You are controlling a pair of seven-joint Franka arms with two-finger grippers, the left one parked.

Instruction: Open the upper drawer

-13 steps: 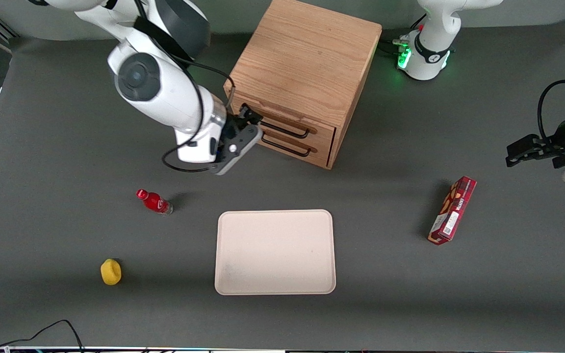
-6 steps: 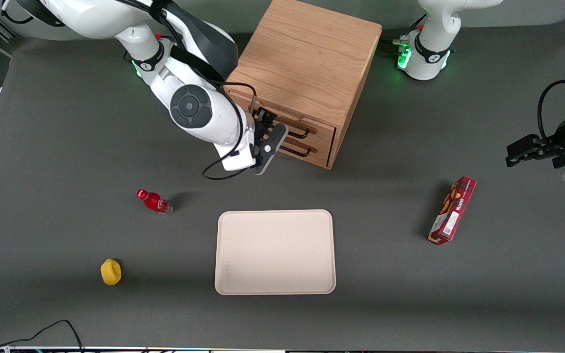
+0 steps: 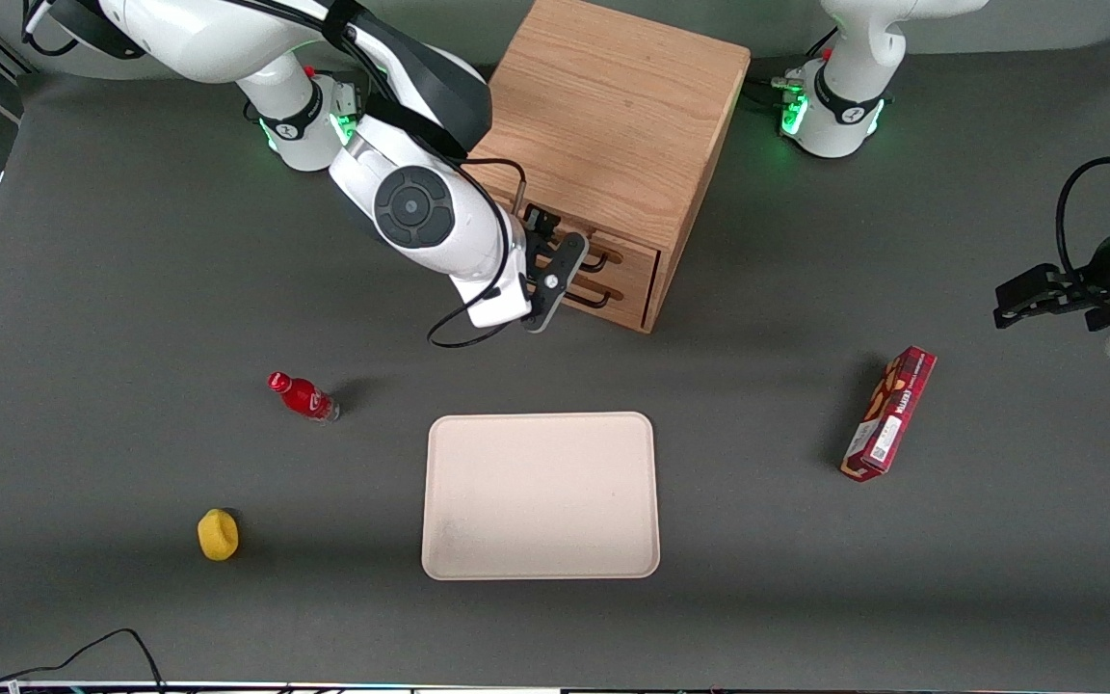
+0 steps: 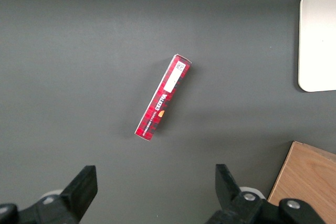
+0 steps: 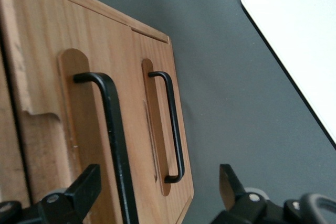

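The oak cabinet (image 3: 603,116) stands at the back middle of the table. Its upper drawer (image 3: 634,258) is shut, with the lower drawer (image 3: 624,291) under it. My right gripper (image 3: 555,268) is open and empty, right in front of the drawer fronts. In the right wrist view the gripper (image 5: 157,192) has its fingers (image 5: 86,184) spread wide. The upper drawer (image 5: 47,93) shows its black bar handle (image 5: 113,124) between the fingers, close to one of them, untouched. The lower drawer's handle (image 5: 175,129) also lies between them.
A cream tray (image 3: 541,496) lies nearer the front camera than the cabinet, also in the right wrist view (image 5: 299,40). A red bottle (image 3: 303,396) and a yellow object (image 3: 218,534) lie toward the working arm's end. A red box (image 3: 888,413) lies toward the parked arm's end.
My right gripper has moved along the cabinet's front, from its corner toward the parked arm's end, and now stands in front of the drawer handles. The drawers have not moved.
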